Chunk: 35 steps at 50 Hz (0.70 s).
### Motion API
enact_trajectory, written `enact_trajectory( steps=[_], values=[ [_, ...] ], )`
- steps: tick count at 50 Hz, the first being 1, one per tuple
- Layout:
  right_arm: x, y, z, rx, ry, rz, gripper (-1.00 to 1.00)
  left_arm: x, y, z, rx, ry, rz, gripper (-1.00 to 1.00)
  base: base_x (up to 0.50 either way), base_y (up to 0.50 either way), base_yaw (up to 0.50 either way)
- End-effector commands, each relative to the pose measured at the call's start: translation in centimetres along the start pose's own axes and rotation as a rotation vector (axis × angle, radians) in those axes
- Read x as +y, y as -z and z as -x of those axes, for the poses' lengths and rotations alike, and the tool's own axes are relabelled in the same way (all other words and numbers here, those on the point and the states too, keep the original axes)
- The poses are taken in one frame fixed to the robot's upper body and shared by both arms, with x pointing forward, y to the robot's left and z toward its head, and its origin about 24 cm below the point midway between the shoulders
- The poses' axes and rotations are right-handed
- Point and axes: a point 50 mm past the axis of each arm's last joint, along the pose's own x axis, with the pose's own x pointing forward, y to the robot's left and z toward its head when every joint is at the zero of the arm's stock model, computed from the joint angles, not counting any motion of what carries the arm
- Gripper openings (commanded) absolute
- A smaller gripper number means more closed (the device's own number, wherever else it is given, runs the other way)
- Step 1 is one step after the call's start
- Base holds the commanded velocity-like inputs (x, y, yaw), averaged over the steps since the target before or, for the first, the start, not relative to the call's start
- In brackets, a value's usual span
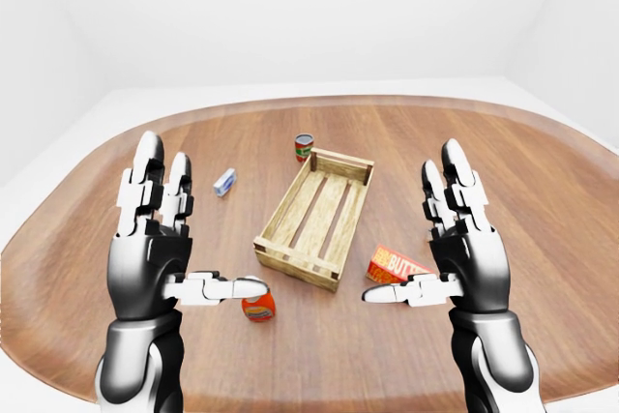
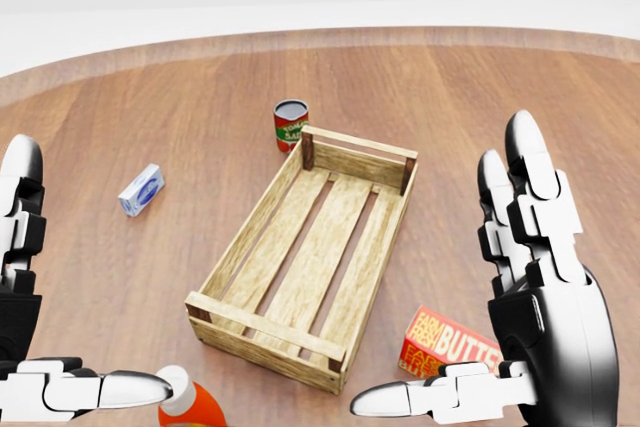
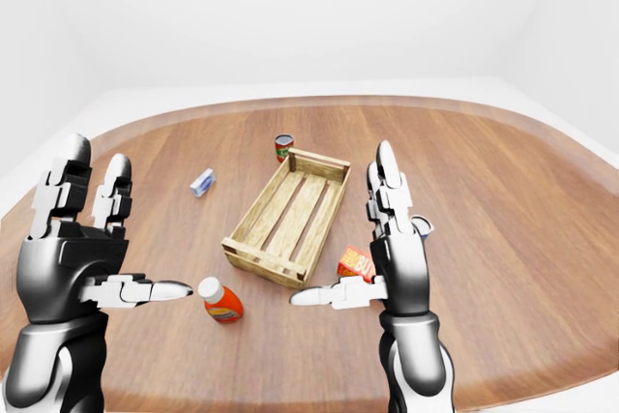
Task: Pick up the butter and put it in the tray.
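The butter (image 2: 447, 347) is a red-orange box with white letters, lying flat on the wooden table just right of the tray's near right corner. The tray (image 2: 262, 335) is an empty slatted wooden crate in the middle of the table, set at a slant. My right hand (image 1: 440, 234) is open, fingers up and thumb pointing left, held above the table. The butter shows just beyond its thumb, which covers part of the box. My left hand (image 1: 169, 229) is open and empty the same way, left of the tray.
A red can (image 2: 290, 125) stands by the tray's far left corner. A small blue-white box (image 2: 141, 190) lies to the tray's left. An orange bottle (image 1: 258, 309) with a white cap lies by my left thumb. The round table's edge (image 1: 319, 403) runs along the top.
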Motion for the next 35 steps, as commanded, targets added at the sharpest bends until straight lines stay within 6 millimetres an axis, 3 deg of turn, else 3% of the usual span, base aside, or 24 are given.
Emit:
enact_trajectory(
  steps=[1, 24, 35],
  values=[
    [-0.3, 0.1, 0.1, 0.007, 0.01, 0.003, 1.0, 0.0, -0.2, 0.1, -0.007, 0.001, 0.0, 1.0, 0.5, -0.02, 0.0],
    [-1.2, 0.5, 0.3, 0.028, 0.059, 0.032, 1.0, 0.1, -0.3, 0.0, -0.011, -0.001, -0.001, 1.0, 0.5, -0.03, 0.0],
    [-3.3, -2.1, 1.7, -0.027, 0.099, 0.157, 1.0, 0.3, -0.2, -0.1, -0.01, -0.011, -0.006, 1.0, 0.0, 0.0, 0.0]
  ],
)
